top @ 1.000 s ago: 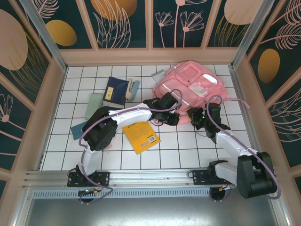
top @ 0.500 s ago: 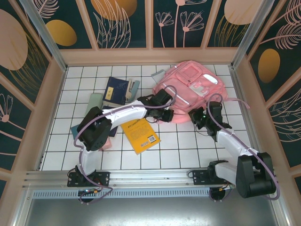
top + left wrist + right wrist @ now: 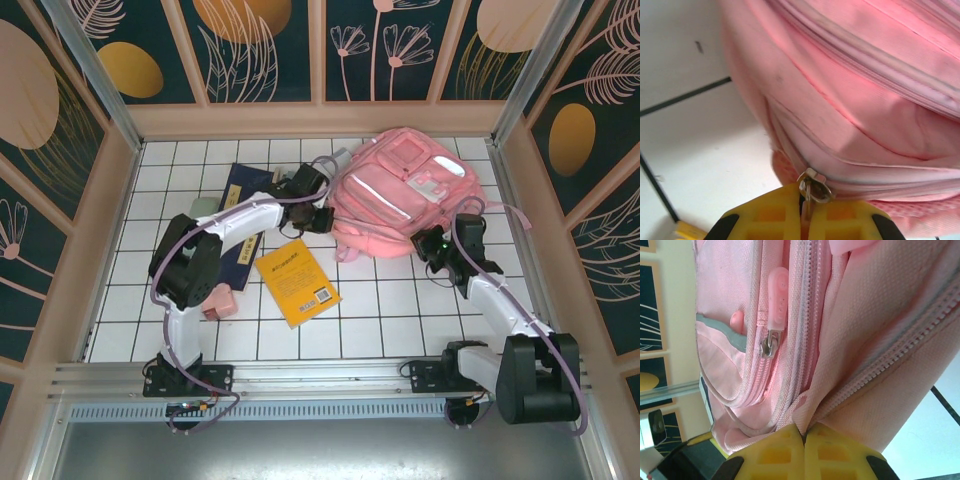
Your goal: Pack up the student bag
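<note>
The student bag [image 3: 400,185], a big soft pink backpack, lies at the back right of the white tiled table. My left gripper [image 3: 322,215] is at the bag's left edge. In the left wrist view its yellow jaws [image 3: 806,200] are shut on the metal zipper pull [image 3: 815,186] of the bag [image 3: 855,100]. My right gripper [image 3: 430,243] is at the bag's near right corner. In the right wrist view this gripper [image 3: 804,434] is shut on a fold of the bag's fabric [image 3: 812,412] beside a zipper track. Another zipper pull [image 3: 771,342] hangs free further up.
A yellow book [image 3: 295,280] lies in the middle of the table. A dark blue book [image 3: 243,190] and a pale green case [image 3: 203,208] lie under and behind my left arm. A small pink box [image 3: 222,300] sits front left. Wooden walls ring the table.
My left gripper has moved back and to the left along the bag's edge, holding the zipper pull. My right gripper has shut on the bag's fabric and shifted slightly right.
</note>
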Controlling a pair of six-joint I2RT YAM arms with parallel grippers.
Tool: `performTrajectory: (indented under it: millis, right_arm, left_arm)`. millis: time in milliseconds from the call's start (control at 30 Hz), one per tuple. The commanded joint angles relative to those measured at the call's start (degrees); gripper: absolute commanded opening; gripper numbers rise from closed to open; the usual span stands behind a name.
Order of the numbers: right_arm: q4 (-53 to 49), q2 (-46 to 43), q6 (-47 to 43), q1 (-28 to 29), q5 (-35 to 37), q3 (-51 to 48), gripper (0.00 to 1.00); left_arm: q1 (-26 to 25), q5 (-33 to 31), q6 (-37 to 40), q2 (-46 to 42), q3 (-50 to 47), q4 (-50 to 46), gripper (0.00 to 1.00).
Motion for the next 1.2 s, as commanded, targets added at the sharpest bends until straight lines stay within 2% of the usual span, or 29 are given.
performTrajectory:
  millis: [0,133,233,467,533,600,700,767,967,1167]
  right_arm:
    - [-3.67,1.15,-4.22,-3.33,7.90,2.22,0.00]
    - [-3.46,5.69,-8.04,-3.64,8.06,6.05,0.00]
    - [-4.45,9.40,-11.63,-4.45,9.93,10.48,0.00]
    - [-6.59,18.26,-18.51,-8.04,12.75,21.56,0.01]
    - [-8.03,20.40,-19.92,-9.13,13.03,24.61,0.15]
    - [-10.47,21.35,-20.69,-9.58,14.61,27.19,0.34]
    - [-13.24,19.34,-20.70,-9.53,15.69,28.40,0.53]
    - [-15.64,16.83,-19.81,-9.21,16.24,27.61,0.59]
    - [-20.62,5.60,-13.66,-6.07,13.72,17.62,0.65]
    - [-21.06,-3.86,-3.67,1.50,11.66,8.07,0.77]
  left_arm:
    - [5.43,-10.74,2.11,0.99,0.96,-5.93,0.00]
    - [4.91,-5.26,2.97,-1.66,-1.04,-4.25,0.00]
    - [2.70,-4.42,3.76,-4.99,-4.09,-3.33,0.00]
    - [-7.37,2.29,1.19,-7.06,-5.66,0.81,0.00]
    - [-10.02,4.09,-0.58,-6.07,-4.25,2.71,0.00]
    - [-12.32,5.36,-2.10,-4.06,-1.50,3.47,0.00]
    - [-14.92,7.70,-4.41,-0.23,2.81,5.16,0.00]
    - [-15.92,8.97,-6.23,2.63,5.70,6.44,0.00]
    - [-17.80,11.38,-7.43,9.63,15.48,6.83,0.00]
    - [-18.70,12.25,-7.17,12.42,18.20,5.72,0.00]
